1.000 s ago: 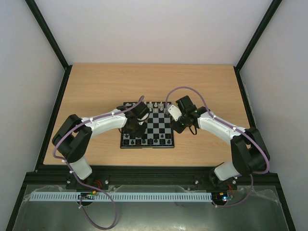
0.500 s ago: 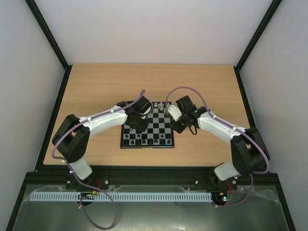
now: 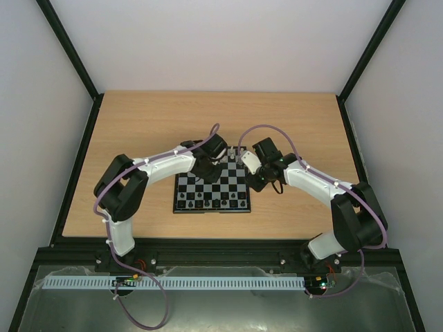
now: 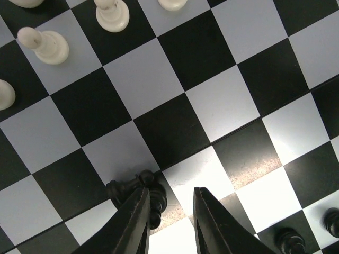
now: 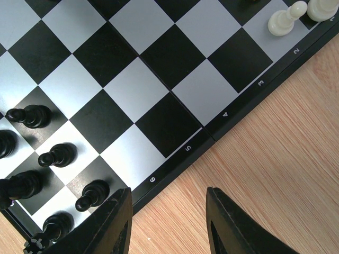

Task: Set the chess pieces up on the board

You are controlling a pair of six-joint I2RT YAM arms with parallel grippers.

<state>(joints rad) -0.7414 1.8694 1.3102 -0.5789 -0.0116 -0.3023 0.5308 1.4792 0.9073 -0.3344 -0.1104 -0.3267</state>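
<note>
left end effector (image 4: 170,193): narrowly parted | right end effector (image 5: 168,193): wide apart

Just a light wooden desk (image 3: 138,124) boxed in by plain white walls (image 3: 221,41), black frame rails (image 3: 69,52) up the corners. Soft, even lighting.

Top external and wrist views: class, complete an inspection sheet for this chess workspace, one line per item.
Surface: wooden table, with the board at its centre.
Job's things: white pieces at the far side, black pieces at the near side.
Clutter: nothing seen.
Pincers: left pincer over the board, narrowly open, nothing between, two black pieces just outside it; right pincer open, empty, over the table by the board's edge.
Cables: purple cables along both arms.
Surroundings: pale walls, black frame.
</note>
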